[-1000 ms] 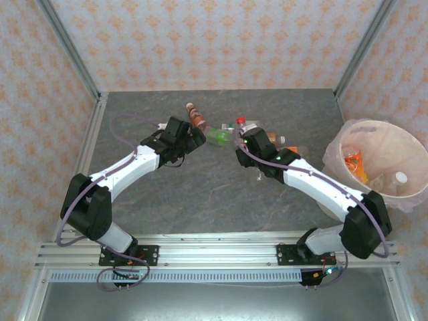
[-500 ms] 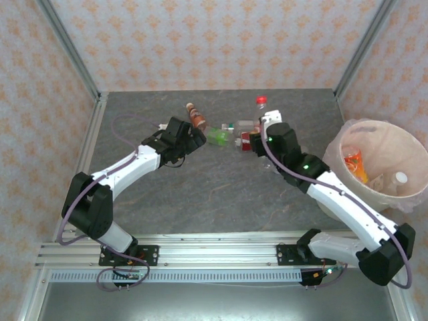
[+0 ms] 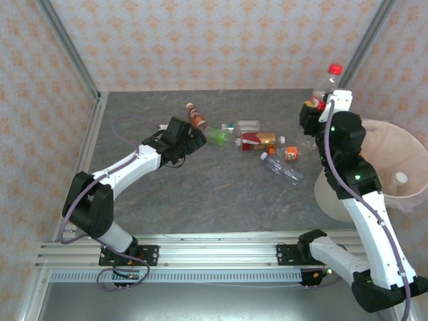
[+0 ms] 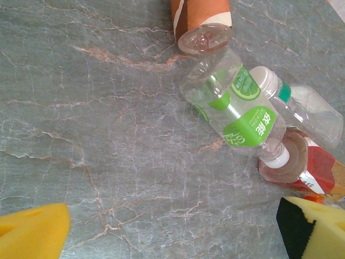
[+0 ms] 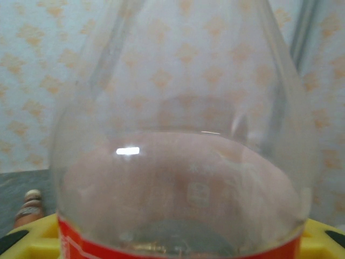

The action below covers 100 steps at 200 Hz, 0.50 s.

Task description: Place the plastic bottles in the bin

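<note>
My right gripper is raised high by the bin's left side, shut on a clear bottle with a red cap and red label, held upright. In the right wrist view that bottle sits between the yellow fingers. The pale beige bin with its pinkish bag stands at the right, partly behind the arm. My left gripper is open low over the table, its yellow fingertips wide apart. Just beyond them lie a green-labelled bottle, a brown-labelled bottle and a red-labelled bottle.
More bottles lie mid-table: a red-labelled one, a clear one, a small orange one. Bottles lie inside the bin. Metal posts and patterned walls close in the table at the back and sides.
The right arm lifted the red-capped bottle out of the pile and swung up and right to beside the bin. The left arm stayed put.
</note>
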Available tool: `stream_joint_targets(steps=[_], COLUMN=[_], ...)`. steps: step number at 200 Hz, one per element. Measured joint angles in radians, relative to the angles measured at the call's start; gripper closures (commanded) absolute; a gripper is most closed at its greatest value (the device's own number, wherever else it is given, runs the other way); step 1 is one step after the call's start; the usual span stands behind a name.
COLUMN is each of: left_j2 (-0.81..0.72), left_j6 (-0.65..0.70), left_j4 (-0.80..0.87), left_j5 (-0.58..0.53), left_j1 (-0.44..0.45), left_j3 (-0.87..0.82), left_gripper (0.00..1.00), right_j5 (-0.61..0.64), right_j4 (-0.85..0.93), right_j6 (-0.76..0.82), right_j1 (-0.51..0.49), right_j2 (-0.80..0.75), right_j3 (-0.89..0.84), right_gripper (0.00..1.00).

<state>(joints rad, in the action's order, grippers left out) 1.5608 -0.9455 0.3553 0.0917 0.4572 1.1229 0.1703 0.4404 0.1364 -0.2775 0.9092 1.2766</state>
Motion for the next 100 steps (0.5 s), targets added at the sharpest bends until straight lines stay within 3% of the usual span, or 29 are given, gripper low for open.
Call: stream_joint_targets(steps=[59, 100], left_j2=[0.000, 0.000], left_j6=[0.000, 0.001], left_j4=[-0.001, -0.060], left_j5=[0.006, 0.062], left_j1=[0.000, 0.000], left_j3=[0.000, 0.000], left_gripper=[0.00, 0.00], right_j5=[0.173, 0.100], right_j4=[0.094, 0.140], right_j6=[0.113, 0.128], right_j1=[0.105, 0.320], right_j2=[-0.001, -0.009], right_j3=[0.094, 0.096], right_gripper=[0.70, 0.70])
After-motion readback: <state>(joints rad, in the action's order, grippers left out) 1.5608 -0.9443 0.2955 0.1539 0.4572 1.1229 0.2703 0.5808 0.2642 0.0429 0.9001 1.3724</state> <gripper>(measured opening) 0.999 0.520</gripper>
